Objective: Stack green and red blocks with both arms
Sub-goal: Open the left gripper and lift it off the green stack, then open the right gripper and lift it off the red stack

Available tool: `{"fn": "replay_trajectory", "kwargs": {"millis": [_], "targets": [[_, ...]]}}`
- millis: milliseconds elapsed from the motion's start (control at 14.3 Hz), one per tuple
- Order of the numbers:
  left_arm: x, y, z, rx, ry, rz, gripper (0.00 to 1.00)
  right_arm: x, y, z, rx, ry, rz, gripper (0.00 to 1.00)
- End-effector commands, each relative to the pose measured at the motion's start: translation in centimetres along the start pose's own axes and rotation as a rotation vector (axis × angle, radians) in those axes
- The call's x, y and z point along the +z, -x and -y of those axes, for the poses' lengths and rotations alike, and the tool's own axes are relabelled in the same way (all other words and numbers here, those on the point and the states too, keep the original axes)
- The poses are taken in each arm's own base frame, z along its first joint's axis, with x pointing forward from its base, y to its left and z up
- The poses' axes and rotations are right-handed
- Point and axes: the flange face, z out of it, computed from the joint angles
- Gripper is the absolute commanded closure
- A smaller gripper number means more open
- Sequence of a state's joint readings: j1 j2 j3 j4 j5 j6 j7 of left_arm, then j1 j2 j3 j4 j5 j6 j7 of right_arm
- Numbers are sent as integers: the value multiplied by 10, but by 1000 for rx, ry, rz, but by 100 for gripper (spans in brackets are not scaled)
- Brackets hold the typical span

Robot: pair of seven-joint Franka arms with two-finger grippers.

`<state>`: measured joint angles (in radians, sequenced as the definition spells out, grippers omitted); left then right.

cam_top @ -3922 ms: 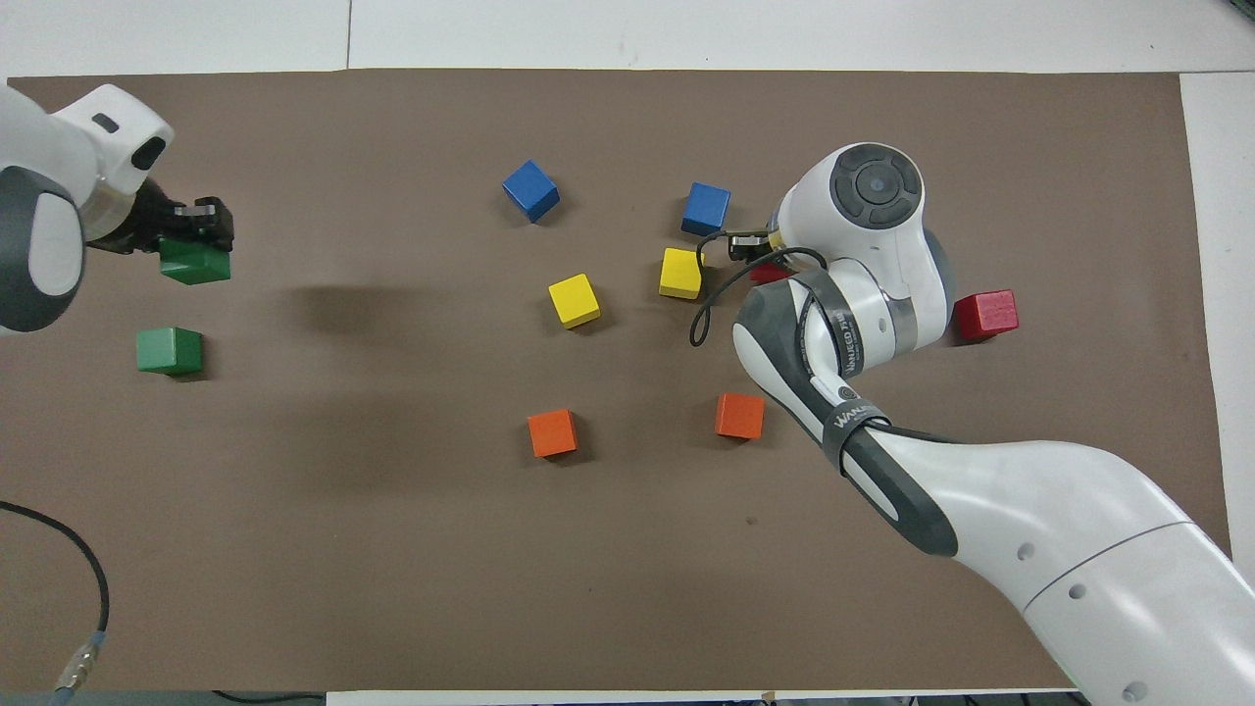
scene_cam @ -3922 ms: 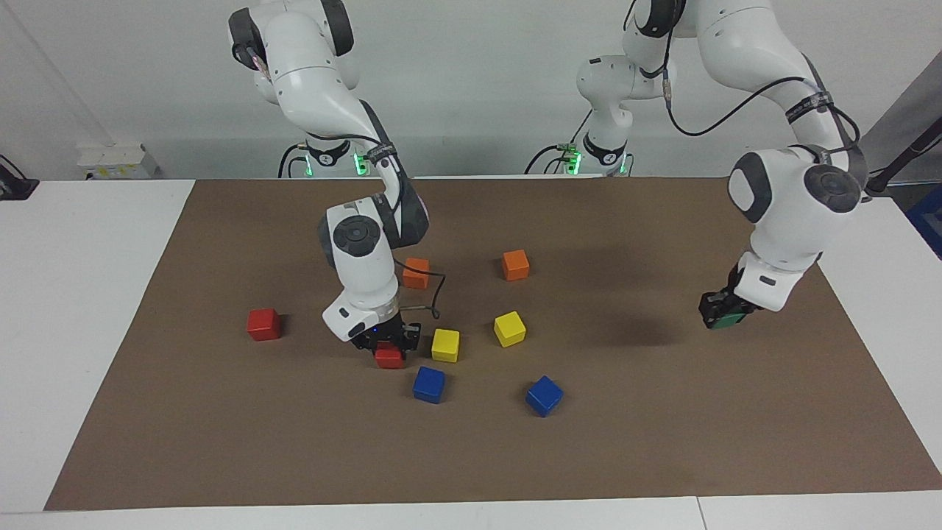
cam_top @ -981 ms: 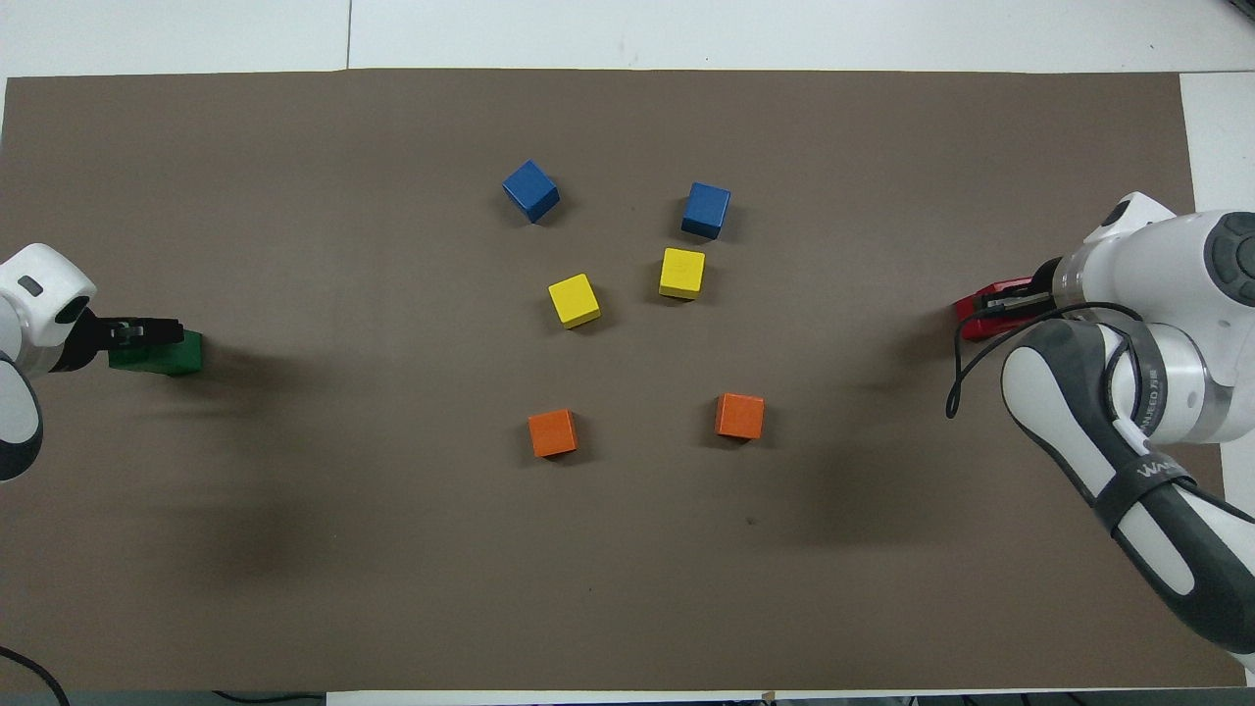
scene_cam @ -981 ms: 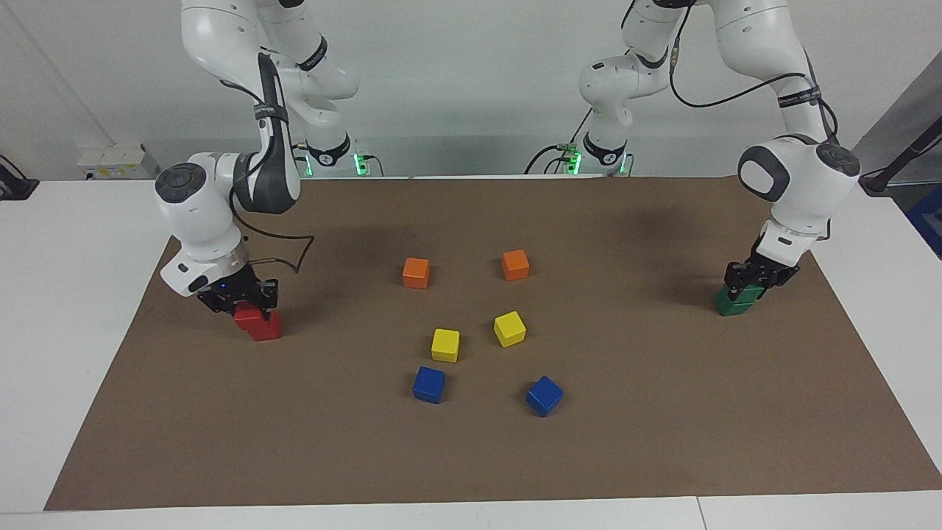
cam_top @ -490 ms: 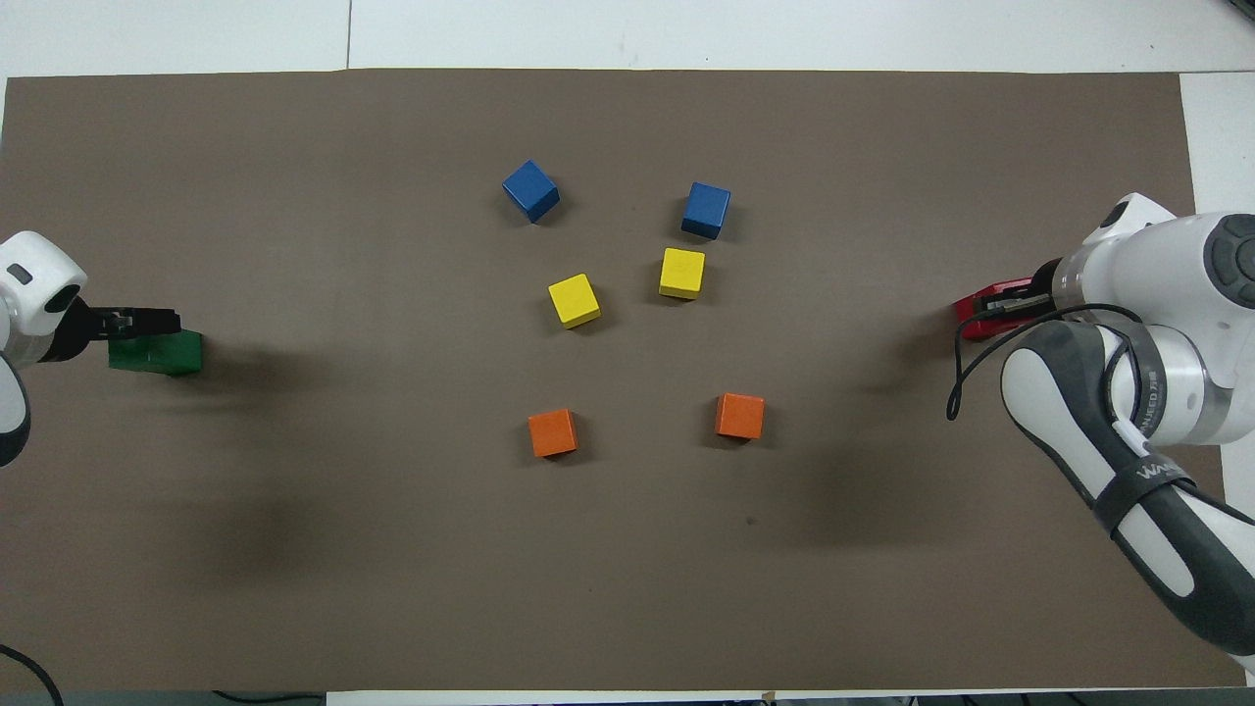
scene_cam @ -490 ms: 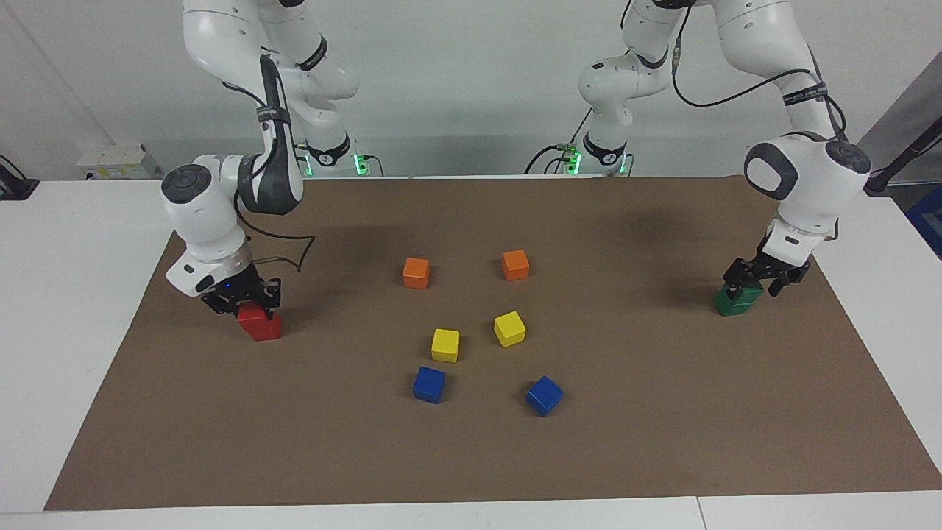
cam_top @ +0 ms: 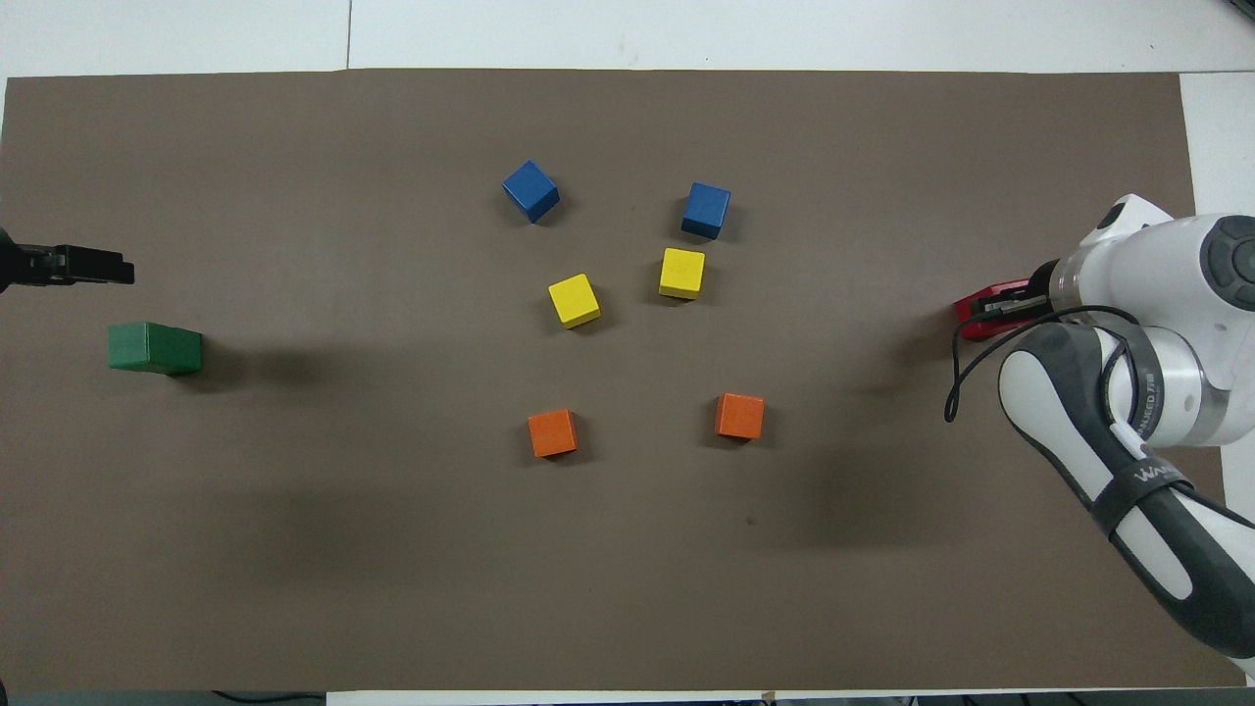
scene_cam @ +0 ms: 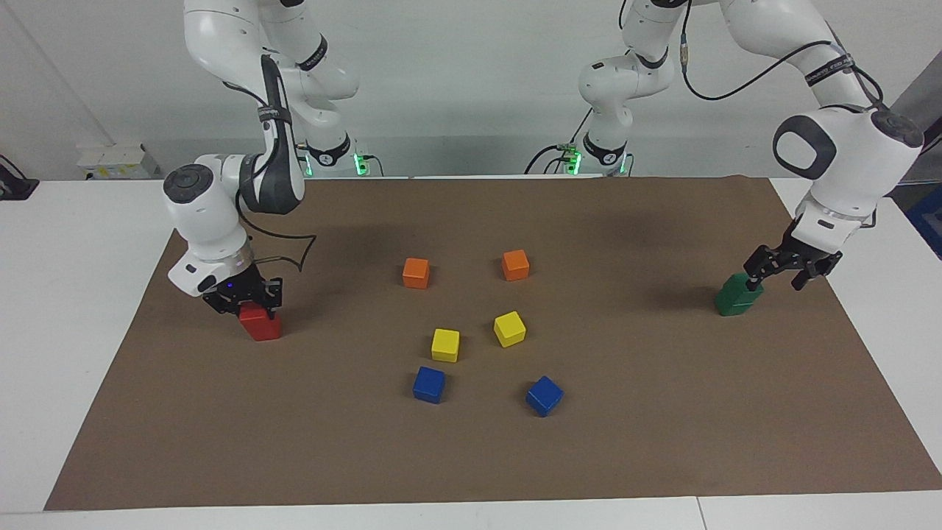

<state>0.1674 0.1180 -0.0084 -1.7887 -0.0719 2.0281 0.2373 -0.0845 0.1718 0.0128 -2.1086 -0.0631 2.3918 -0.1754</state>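
Observation:
Two dark green blocks (scene_cam: 736, 296) stand stacked on the brown mat at the left arm's end; the stack also shows in the overhead view (cam_top: 155, 348). My left gripper (scene_cam: 778, 276) is open and empty, raised just off the stack's top; only its tip shows in the overhead view (cam_top: 98, 267). At the right arm's end, a red block (scene_cam: 255, 314) sits on a second red block (scene_cam: 266, 330). My right gripper (scene_cam: 243, 300) is down on the upper red block and shut on it. In the overhead view that gripper (cam_top: 1010, 304) covers most of the red stack (cam_top: 973, 314).
Two orange cubes (scene_cam: 416, 272) (scene_cam: 515, 264), two yellow cubes (scene_cam: 445, 344) (scene_cam: 509, 328) and two blue cubes (scene_cam: 429, 384) (scene_cam: 544, 395) lie loose mid-mat between the two stacks. The brown mat (scene_cam: 662, 442) covers a white table.
My left gripper has let go of the upper green block, opened and lifted away from the stack. My right gripper has set its red block squarely on the other and barely moved since.

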Motion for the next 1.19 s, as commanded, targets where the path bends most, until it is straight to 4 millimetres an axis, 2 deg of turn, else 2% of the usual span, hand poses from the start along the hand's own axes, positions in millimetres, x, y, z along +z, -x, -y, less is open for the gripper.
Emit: {"fn": "replay_trajectory", "kwargs": {"millis": [0,70,140,280,490,700,840,911,1051,1121], "targets": [[-42,-1,-20,-37,5,28,0,-5,7,0,-24,2,-19,61],[-55,3,-30,-31,-2,25,0,-5,7,0,-18,2,-19,20],[-64,6,-37,-44,-2,26,0,-6,7,-1,-12,2,-19,0],[-80,14,-43,-71,-2,35,0,-6,8,-3,-9,3,-18,0],[-89,24,-47,-68,3,69,0,-7,6,-5,-7,3,-20,0],[-93,33,-48,-68,5,109,0,-24,-8,-2,-2,2,-13,0],[-96,39,-51,-65,7,140,0,-51,-20,2,56,-1,6,0],[-98,40,-55,-56,2,153,0,-69,-28,15,58,-7,17,0],[-112,42,-65,-30,-20,178,0,-110,-30,26,116,-18,24,0],[-113,42,-70,-16,-36,186,0,-130,-27,35,129,-33,19,0]]}}
